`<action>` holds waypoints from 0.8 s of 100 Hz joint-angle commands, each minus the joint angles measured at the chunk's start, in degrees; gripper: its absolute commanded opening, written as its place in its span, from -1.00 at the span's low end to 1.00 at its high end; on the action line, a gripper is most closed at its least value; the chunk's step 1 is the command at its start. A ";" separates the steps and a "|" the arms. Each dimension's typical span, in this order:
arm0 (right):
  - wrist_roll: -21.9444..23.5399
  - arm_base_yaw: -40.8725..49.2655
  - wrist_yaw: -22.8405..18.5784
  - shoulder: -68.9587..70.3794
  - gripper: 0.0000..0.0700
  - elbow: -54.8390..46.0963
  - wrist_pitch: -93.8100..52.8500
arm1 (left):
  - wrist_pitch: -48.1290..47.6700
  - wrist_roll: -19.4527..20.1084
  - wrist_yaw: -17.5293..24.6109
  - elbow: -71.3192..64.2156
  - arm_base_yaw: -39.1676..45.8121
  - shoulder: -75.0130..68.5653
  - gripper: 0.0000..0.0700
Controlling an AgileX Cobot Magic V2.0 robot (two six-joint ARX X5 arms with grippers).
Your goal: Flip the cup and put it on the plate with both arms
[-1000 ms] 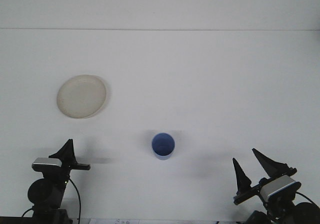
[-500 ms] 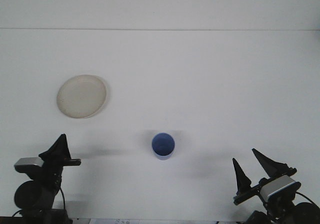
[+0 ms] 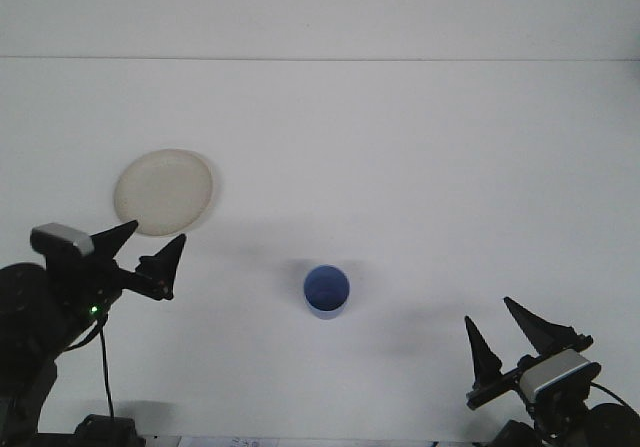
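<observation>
A: What differs on the white table (image 3: 420,157) compared with a moment ago?

B: The left arm (image 3: 35,312) has risen and swung up the left edge. Earlier its gripper sat low near the bottom corner; now the left gripper (image 3: 146,250) hangs just below the plate's near rim, its fingers spread apart and pointing right, holding nothing. A green light shows on the arm's body.

A: And the other side?

B: The right gripper (image 3: 508,335) has not shifted. It sits low in the bottom right corner, its two dark fingers spread in a V, pointing up and empty, well apart from the cup.

A: The plate?

B: The cream plate (image 3: 163,191) lies at the left of the table, in the same spot, with nothing on it.

A: And the cup?

B: The blue cup (image 3: 327,290) stands upright with its mouth upward near the table's middle, between the two grippers, unmoved. Its inside looks empty. Neither gripper touches it.
</observation>
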 commanded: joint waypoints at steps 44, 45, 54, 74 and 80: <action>0.57 0.48 -0.02 -0.02 0.25 0.09 -0.20 | -18.95 8.09 -2.47 24.61 -20.79 33.14 0.72; 0.57 0.48 -0.02 -0.02 0.25 0.09 -0.20 | -19.12 8.20 -2.80 24.94 -21.18 33.68 0.72; 0.57 0.48 0.00 -0.02 0.25 0.09 -0.20 | -20.31 9.35 -4.96 27.78 -24.48 38.88 0.73; 0.55 0.48 0.00 -0.02 0.25 0.02 -0.22 | -22.38 11.41 -6.01 31.61 -29.59 48.52 0.80; 0.55 0.48 0.00 -0.02 0.25 0.02 -0.22 | -23.28 12.11 -6.95 32.00 -30.71 50.53 0.80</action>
